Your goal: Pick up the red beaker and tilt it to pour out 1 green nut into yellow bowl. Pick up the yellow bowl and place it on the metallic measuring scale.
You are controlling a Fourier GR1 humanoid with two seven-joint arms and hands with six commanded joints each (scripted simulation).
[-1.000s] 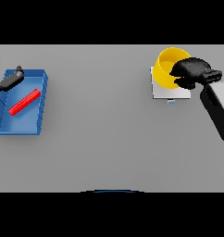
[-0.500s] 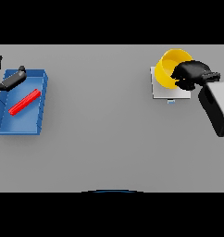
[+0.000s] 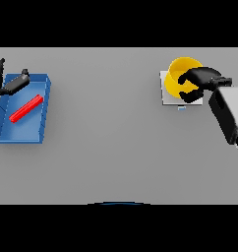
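Note:
The yellow bowl (image 3: 179, 75) stands on the pale metallic scale (image 3: 169, 97) at the table's far right. My right hand (image 3: 202, 79) comes in from the right, its fingers and thumb curled round the bowl's right rim. What lies inside the bowl is hidden. The red beaker (image 3: 26, 108) lies on its side in the blue tray (image 3: 29, 135) at the far left. My left hand (image 3: 8, 84) hovers at the tray's far left corner with its fingers spread open, apart from the beaker.
A small blue mark (image 3: 182, 108) shows at the scale's near edge. The blue tray sits close to the table's left edge. My right forearm (image 3: 230, 112) slants across the table's right side.
The right hand and the yellow bowl have sunk a little toward me, onto the scale. The left hand has stayed over the tray.

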